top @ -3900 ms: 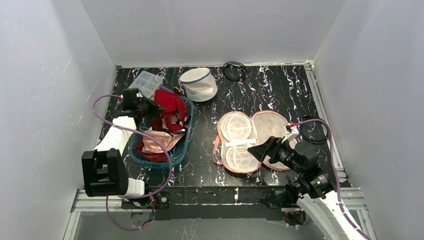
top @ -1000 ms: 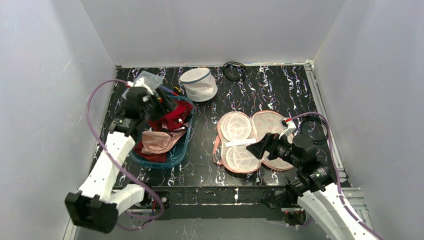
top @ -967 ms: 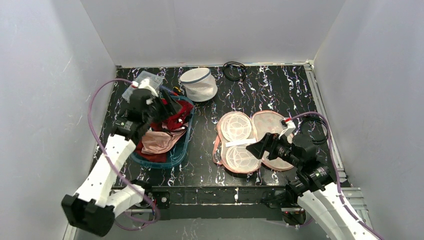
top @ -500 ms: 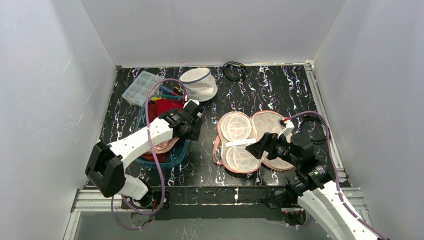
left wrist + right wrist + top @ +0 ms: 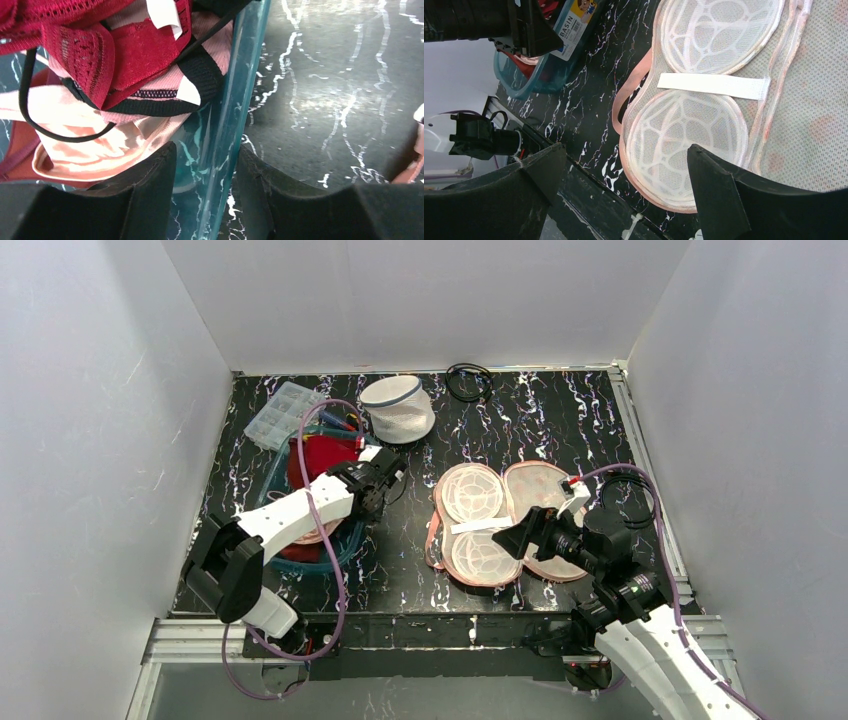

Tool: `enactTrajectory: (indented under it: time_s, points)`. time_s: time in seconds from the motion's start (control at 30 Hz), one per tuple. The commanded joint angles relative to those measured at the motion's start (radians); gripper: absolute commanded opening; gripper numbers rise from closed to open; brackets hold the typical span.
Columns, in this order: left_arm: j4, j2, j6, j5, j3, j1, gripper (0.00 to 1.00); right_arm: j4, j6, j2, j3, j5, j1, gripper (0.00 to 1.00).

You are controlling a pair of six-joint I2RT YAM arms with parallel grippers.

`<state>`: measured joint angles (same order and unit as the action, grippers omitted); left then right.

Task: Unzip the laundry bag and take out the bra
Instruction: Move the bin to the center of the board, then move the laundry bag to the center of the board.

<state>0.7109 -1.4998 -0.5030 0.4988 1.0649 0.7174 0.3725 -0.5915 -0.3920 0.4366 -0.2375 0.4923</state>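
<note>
laundry bag (image 5: 397, 410) contents unreadable through mesh; teal basin (image 5: 235, 90) holds red and pink garments (image 5: 130, 60); left fingers (image 5: 145, 190) straddle its wall, grip unclear; right fingers (image 5: 724, 200) spread wide, empty.

laundry bag (image 5: 397, 408): open/closed unreadable (too small) | basin (image 5: 220, 125): cropped by frame

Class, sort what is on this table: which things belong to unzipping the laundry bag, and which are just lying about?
Job: laundry bag.
Lying about: teal basin of garments, open pink mesh case, clear organiser box, black cable coil.
</note>
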Motion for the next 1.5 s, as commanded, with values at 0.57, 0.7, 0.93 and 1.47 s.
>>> enactTrajectory:
  time_s: [0.57,0.7,0.93,1.47]
  points:
    - [-0.002,0.348,-0.175,-0.241,-0.063,0.054,0.62,0.07,-0.027,-0.042,0.041,0.232,0.003,0.99]
    - [-0.144,0.377,-0.305,-0.32,-0.102,0.175,0.65,0.058,-0.029,-0.053,0.029,0.22,0.004,0.99]
    - [-0.544,0.24,-0.616,-0.359,-0.288,0.305,0.68,0.046,-0.064,-0.026,-0.007,0.196,0.004,0.98]
    - [-0.615,-0.095,-0.764,-0.283,-0.225,0.312,0.5,0.061,-0.145,0.048,-0.066,0.152,0.004,0.97]
